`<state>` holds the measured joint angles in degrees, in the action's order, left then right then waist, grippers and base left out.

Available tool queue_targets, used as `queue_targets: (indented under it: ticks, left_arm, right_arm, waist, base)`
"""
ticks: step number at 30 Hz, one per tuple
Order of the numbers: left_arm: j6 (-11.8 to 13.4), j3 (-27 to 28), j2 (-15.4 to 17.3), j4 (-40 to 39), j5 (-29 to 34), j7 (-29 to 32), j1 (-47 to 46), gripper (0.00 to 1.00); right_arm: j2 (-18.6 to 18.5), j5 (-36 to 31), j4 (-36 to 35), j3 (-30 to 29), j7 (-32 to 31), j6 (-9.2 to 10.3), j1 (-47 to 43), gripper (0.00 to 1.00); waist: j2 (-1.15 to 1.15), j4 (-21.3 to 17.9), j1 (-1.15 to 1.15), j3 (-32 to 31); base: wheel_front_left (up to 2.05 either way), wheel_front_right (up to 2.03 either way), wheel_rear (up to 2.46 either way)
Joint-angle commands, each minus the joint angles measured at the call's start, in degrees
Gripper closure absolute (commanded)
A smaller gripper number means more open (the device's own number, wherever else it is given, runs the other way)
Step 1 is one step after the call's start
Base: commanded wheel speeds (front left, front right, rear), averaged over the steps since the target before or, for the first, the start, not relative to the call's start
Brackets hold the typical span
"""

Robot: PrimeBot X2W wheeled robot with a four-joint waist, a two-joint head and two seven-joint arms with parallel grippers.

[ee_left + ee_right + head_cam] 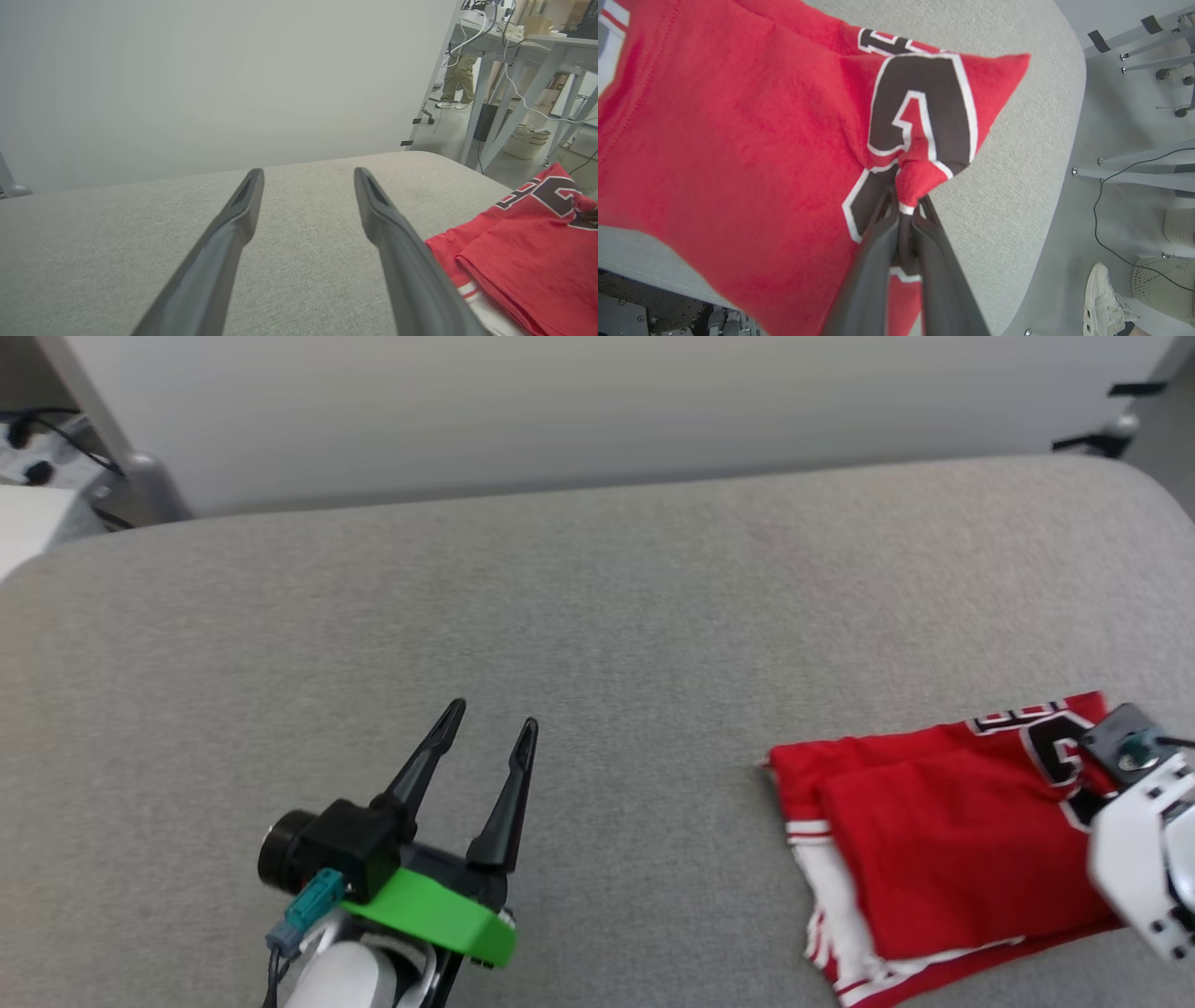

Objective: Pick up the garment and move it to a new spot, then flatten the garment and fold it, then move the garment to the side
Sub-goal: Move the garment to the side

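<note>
Tapered dark right tool (906, 199) pinches soft red garment (738, 140) on woven grey cushion (560, 597) (left tool (492, 714) spread).

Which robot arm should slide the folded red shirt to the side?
Probably the right. The right gripper is shut on the garment; the left gripper hangs open over the grey cushion, apart from it.

A grey fabric-covered surface (597, 616) met a pale panel (560, 411) along its far edge, while beyond its right corner stood metal-legged desks (479, 93), a woven basket (525, 140), a person's trousered legs (458, 77) and a white shoe (1104, 298).
</note>
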<state>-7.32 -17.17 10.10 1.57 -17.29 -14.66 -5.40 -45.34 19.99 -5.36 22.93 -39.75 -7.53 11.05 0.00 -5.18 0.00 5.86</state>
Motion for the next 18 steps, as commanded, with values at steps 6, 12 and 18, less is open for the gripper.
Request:
queue_targets:
  ticks: [6, 12, 18]
  left_arm:
    - [-0.2, -0.9, 1.3, -4.1, 1.0, -0.3, -5.1, 0.00]
    - [-0.2, -2.6, 4.2, -6.9, 1.7, -0.3, -9.4, 0.00]
    - [-0.2, -2.8, 8.0, -9.0, 2.0, 0.1, -13.3, 0.00]
  right_arm:
    - [-6.5, 2.7, 5.9, -3.7, 4.4, 0.04, 2.5, 1.00]
    - [-7.1, -0.8, 15.0, -8.6, 13.7, 0.04, 5.2, 1.00]
    - [-3.6, -2.9, 26.0, -14.4, 21.8, 0.04, 10.2, 1.00]
  waist:
    - [0.00, -8.0, 0.00, 10.7]
    - [0.00, -11.4, 0.00, 17.3]
    - [0.00, -13.8, 0.00, 23.1]
  base:
    - [0.00, 0.00, 0.00]
    - [0.00, 0.00, 0.00]
    - [0.00, 0.00, 0.00]
